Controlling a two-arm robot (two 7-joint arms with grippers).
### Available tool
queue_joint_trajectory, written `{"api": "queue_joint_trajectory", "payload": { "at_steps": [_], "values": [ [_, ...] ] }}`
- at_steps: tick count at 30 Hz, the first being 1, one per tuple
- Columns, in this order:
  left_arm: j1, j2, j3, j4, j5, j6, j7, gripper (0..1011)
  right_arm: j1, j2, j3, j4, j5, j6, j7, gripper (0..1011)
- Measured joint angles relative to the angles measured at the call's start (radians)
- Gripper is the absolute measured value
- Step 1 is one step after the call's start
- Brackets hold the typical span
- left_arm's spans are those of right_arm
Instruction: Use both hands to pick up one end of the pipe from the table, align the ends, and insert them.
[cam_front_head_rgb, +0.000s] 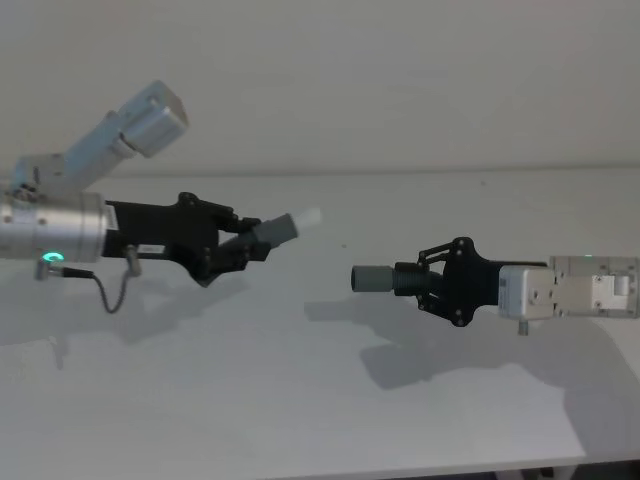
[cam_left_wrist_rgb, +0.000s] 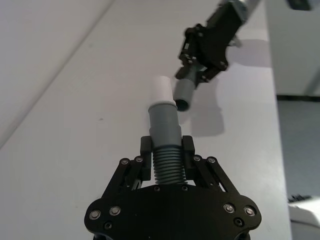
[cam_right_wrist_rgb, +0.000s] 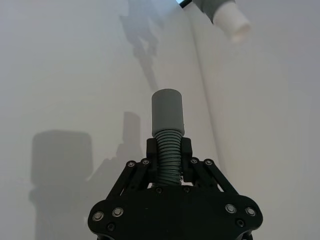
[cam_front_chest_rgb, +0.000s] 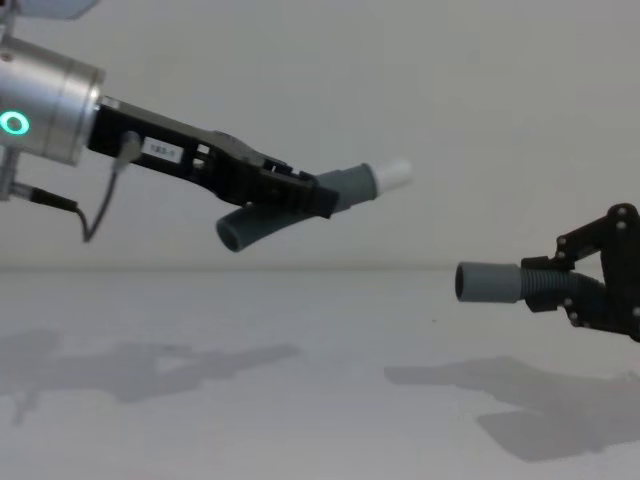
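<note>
The left gripper (cam_front_head_rgb: 243, 243) was closed on the ribbed body of the left hose piece (cam_front_chest_rgb: 345, 185), holding it above the table (cam_front_head_rgb: 300, 410) on the robot's left; the piece pointed toward the right and tilted upward, its whitish tip (cam_front_chest_rgb: 393, 172) leading. In the chest view its other end hung bent downward below the fingers. The silver arm (cam_front_head_rgb: 50, 228) behind that gripper carried a lit green ring light (cam_front_chest_rgb: 14, 123).

The right gripper (cam_front_head_rgb: 420, 281) was on the robot's right, lower than the left one in the chest view; its fingers were clamped narrow on the ribbed part of the right hose piece (cam_front_head_rgb: 385, 279). That piece lay roughly level, its open cuff (cam_front_chest_rgb: 488, 281) facing left toward the other piece. Both pieces hung clear of the table, with their shadows falling on the white surface below.

The two ends were apart and not in line; the whitish tip stood higher than the open cuff and aimed up past it. In the left wrist view the tip and the cuff's mouth looked just beside each other, but the head and chest views showed a clear gap between them.
</note>
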Motion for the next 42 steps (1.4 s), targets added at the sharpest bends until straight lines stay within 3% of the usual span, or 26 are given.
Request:
{"api": "queue_joint_trajectory", "payload": {
  "at_steps": [10,16,20,28,42],
  "values": [
    [-0.091,0.027,0.038,0.137,-0.035,-0.097,-0.230,325,0.000,0.000,0.000,0.000,0.000,0.000,0.000,237],
    [-0.159,0.009,0.073,0.277,-0.047,-0.170,-0.374,325,0.000,0.000,0.000,0.000,0.000,0.000,0.000,237],
    [-0.185,-0.007,0.088,0.344,-0.049,-0.201,-0.417,325,0.000,0.000,0.000,0.000,0.000,0.000,0.000,237],
    [-0.213,-0.043,0.110,0.444,-0.052,-0.248,-0.447,325,0.000,0.000,0.000,0.000,0.000,0.000,0.000,237],
    [-0.221,-0.093,0.128,0.523,-0.056,-0.285,-0.424,325,0.000,0.000,0.000,0.000,0.000,0.000,0.000,237]
  ]
}}
